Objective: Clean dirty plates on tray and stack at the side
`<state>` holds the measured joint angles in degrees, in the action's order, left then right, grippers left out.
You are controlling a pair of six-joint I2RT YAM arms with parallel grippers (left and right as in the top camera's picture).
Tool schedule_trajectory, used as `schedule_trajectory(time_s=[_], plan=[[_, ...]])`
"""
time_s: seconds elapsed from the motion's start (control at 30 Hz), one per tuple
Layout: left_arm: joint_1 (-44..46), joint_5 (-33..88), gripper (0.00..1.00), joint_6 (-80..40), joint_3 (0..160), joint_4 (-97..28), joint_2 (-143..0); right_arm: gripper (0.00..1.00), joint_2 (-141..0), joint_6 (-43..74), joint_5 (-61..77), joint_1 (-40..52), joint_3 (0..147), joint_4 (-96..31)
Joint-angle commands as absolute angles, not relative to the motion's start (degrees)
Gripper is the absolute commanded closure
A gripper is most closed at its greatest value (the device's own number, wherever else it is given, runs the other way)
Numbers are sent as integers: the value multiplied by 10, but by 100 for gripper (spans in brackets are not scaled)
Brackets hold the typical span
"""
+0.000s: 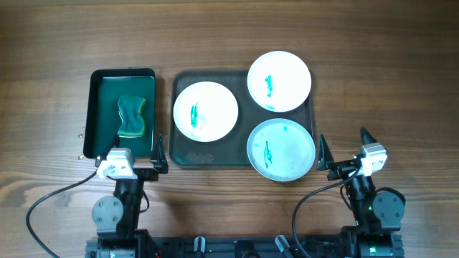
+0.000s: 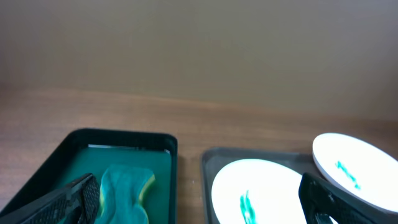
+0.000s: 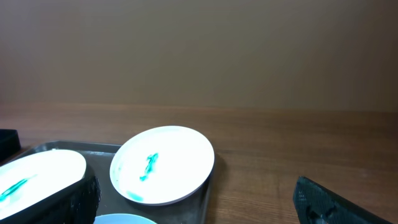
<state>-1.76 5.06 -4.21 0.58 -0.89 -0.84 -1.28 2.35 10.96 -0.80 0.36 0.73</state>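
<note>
Three white plates with teal smears lie on the dark grey tray (image 1: 188, 154): one at the left (image 1: 206, 110), one at the back right (image 1: 279, 80) overhanging the rim, one at the front right (image 1: 281, 150). My left gripper (image 1: 136, 149) is open and empty, near the table's front, in front of the right half of the small green-inside tray. My right gripper (image 1: 344, 143) is open and empty, just right of the front right plate. The left wrist view shows the left plate (image 2: 261, 190) and the back right plate (image 2: 357, 165). The right wrist view shows the back right plate (image 3: 163, 163) and the left plate (image 3: 37, 171).
A smaller black tray with a green inside (image 1: 100, 115) stands left of the grey tray and holds a teal and yellow sponge (image 1: 132, 116), which also shows in the left wrist view (image 2: 124, 193). Bare wooden table lies around both trays.
</note>
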Motion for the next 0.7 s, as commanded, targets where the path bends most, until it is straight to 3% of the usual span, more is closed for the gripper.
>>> schedule_trajectory(time_s=[0.0,0.17,0.4,0.67], plan=[[-18,53,0,-49,18,2,-4,0,-10,30,117,-6,17,12],[-18,62,0,-50,94,-43,-38,0,-23,30,117,-6,72,8],[-18,65,0,-49,309,-146,-190,0,-137,30,136,-6,203,-36],[-18,66,0,-48,580,-401,-431,0,-391,30,196,-6,486,-264]])
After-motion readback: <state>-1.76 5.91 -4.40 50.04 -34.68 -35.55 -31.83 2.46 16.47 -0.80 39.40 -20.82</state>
